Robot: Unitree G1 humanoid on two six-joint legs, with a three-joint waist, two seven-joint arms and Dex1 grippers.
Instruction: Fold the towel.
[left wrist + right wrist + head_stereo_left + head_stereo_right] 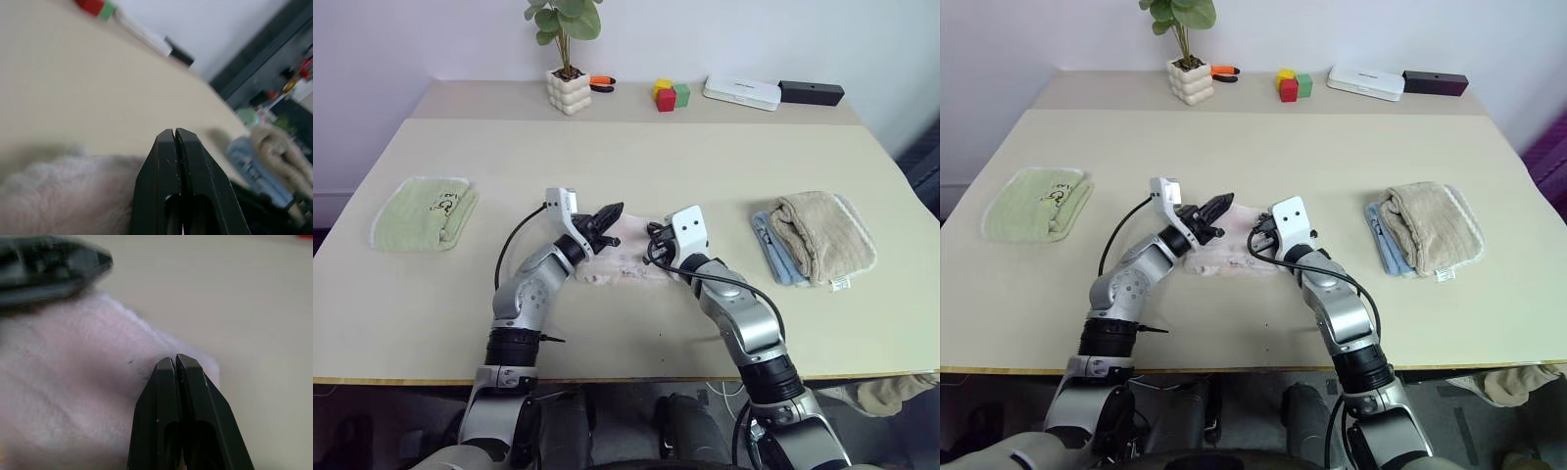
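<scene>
Towel (625, 257), pale pink and fluffy, lies fairly flat in the middle of the desk (636, 157), between the two grippers. The left gripper (610, 212) hangs over the cloth's left part with its jaws clenched tip to tip, and nothing shows between them. The right gripper (175, 363) sits at the cloth's right side, jaws also pressed together over the pile; no fabric shows between them.

The risk, as I judge it, is a fold attempted with no real hold: if either pair of jaws has closed on air or only on loose fluff, the cloth may slip free when lifted and slump into a heap. The two grippers also stand near each other and could knock together.
</scene>
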